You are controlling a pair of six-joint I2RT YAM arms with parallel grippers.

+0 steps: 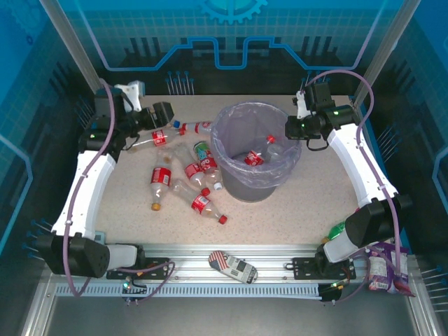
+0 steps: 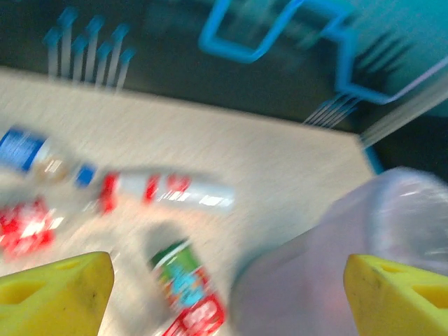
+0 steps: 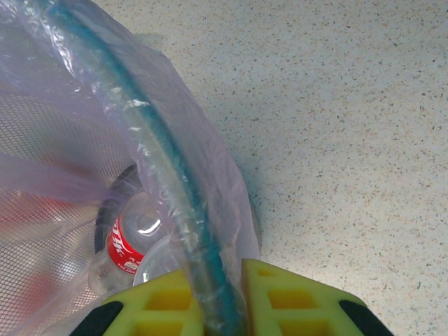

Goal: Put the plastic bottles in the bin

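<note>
- Bin stands in the middle of the table. My right pincer is clenched on its rim, with the lavender bag pinched between the fingers. I judge that this hold steadies the bin.
- Two bottles at least lie inside it already.
- My left pincer is released and empty, fingers wide apart, above the loose bottles left of the bin. Its view is blurred.
- Nearest candidates are a clear bottle with a red label lying crosswise, and a green-labelled bottle just beside the bin.
- To do the pick well, I should come down over one bottle only, with fingers across its body, and close gently, because crushed plastic probably slips.
- The right pincer should not drag the rim, otherwise the bin may tilt.
</note>
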